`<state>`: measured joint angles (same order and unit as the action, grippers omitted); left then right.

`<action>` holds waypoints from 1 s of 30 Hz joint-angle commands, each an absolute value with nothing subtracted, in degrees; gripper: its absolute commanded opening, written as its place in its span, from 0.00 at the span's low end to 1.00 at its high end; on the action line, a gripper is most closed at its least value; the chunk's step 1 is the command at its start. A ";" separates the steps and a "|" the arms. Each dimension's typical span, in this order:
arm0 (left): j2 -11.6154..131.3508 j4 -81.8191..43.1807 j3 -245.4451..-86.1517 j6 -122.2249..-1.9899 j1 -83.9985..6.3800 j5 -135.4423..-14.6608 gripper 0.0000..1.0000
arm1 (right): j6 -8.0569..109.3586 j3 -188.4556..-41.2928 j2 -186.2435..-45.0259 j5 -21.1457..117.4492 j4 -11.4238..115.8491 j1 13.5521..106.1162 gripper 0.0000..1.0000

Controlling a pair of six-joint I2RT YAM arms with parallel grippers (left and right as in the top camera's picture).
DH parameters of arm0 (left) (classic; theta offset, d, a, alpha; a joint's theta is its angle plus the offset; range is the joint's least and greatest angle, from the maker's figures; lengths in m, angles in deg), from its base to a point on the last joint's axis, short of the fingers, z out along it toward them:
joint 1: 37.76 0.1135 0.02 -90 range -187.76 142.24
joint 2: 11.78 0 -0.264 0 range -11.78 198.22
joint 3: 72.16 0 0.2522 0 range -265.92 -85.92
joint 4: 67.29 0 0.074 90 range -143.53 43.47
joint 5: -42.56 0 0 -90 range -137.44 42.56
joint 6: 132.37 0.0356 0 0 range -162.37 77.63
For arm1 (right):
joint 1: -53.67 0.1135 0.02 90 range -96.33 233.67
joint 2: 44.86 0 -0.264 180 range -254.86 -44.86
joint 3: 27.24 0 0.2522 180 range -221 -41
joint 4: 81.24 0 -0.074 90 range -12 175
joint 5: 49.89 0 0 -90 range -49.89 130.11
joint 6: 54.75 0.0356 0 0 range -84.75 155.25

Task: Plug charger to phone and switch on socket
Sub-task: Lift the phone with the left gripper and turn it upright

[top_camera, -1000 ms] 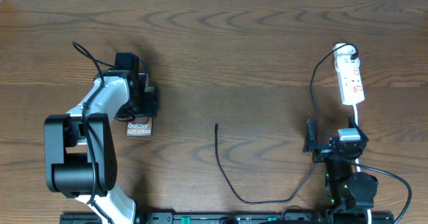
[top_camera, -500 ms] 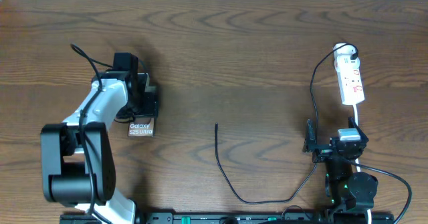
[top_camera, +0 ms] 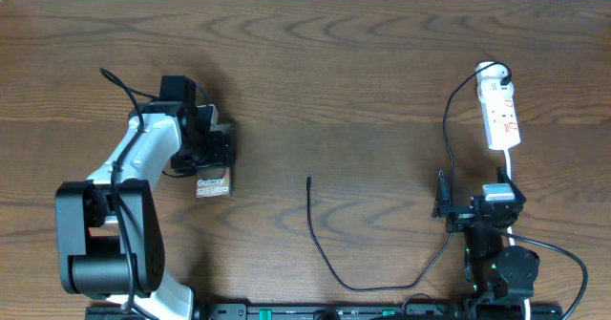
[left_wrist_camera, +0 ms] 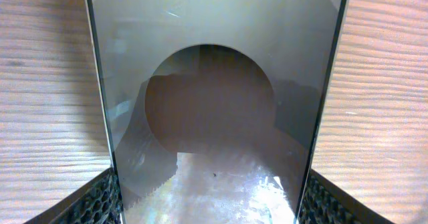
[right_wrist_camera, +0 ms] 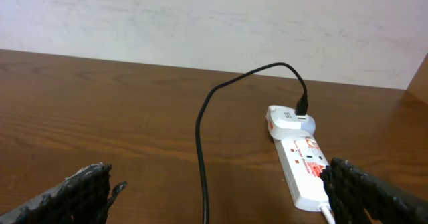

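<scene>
Right gripper (right_wrist_camera: 221,177) sits by the near-right corner. Its fingers (right_wrist_camera: 80,194) are spread wide and grip nothing.

The charger (top_camera: 329,263) loops along the near edge around mid-table. Its tip (top_camera: 308,179) lies loose on the wood near the centre, well apart from the phone. The rest of the cable passes under my right gripper on its left side and runs toward the far edge. It ends at a white adapter (top_camera: 489,71) on the far end of the socket (top_camera: 502,117).

The socket lies flat along the right edge, toward the far-right corner and beyond the right gripper. In the right wrist view the cable crosses just left of it. It has red marks, but I can't read the switch position.

On the left half, mid-depth, the left gripper (top_camera: 212,158) pinches the phone (top_camera: 214,186) at its far end, lettering up. The pads (left_wrist_camera: 100,200) sit on both long edges. The gripper hides the far part of the phone from overhead. I can't tell whether the phone touches the table.
</scene>
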<state>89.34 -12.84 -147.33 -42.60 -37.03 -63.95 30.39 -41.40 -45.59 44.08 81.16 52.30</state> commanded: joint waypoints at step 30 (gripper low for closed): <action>79.70 -26.06 -148.20 -95.62 -36.83 -124.25 0.07 | 29.84 -41.31 -45.51 43.44 80.90 53.40 0.99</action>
